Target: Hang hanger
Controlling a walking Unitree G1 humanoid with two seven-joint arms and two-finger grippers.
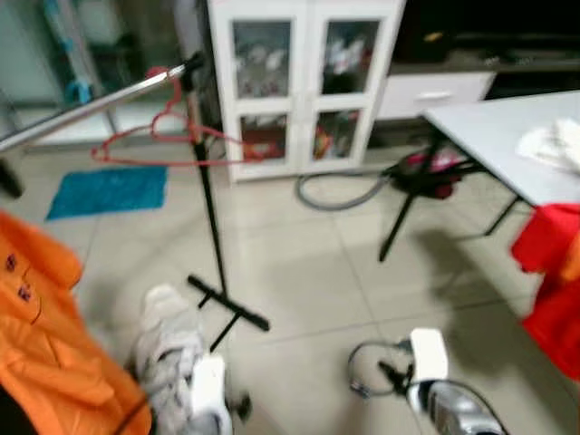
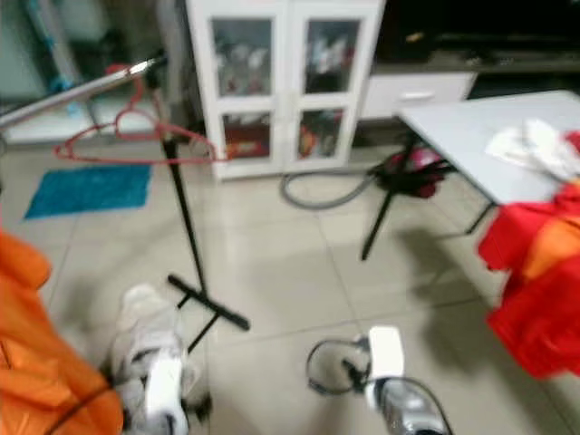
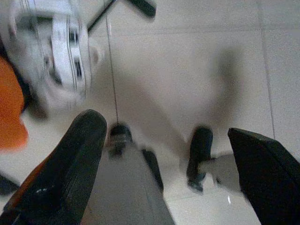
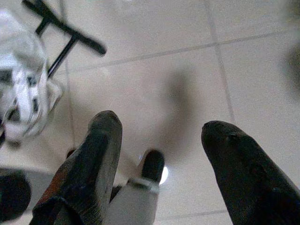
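Observation:
A red wire hanger hangs by its hook on the silver rail of a clothes rack at the upper left. The rack's black pole goes down to a foot bar on the tiled floor. My left gripper points down at the floor, open, with nothing between its fingers. My right gripper is likewise open over bare tiles. Both arms hang low at the bottom of the eye views, the left arm and the right arm, well below the hanger.
An orange garment fills the lower left. A white-grey bundle lies by the rack's foot. A white table with a red cloth stands on the right. A white cabinet, a grey hose and a blue mat lie beyond.

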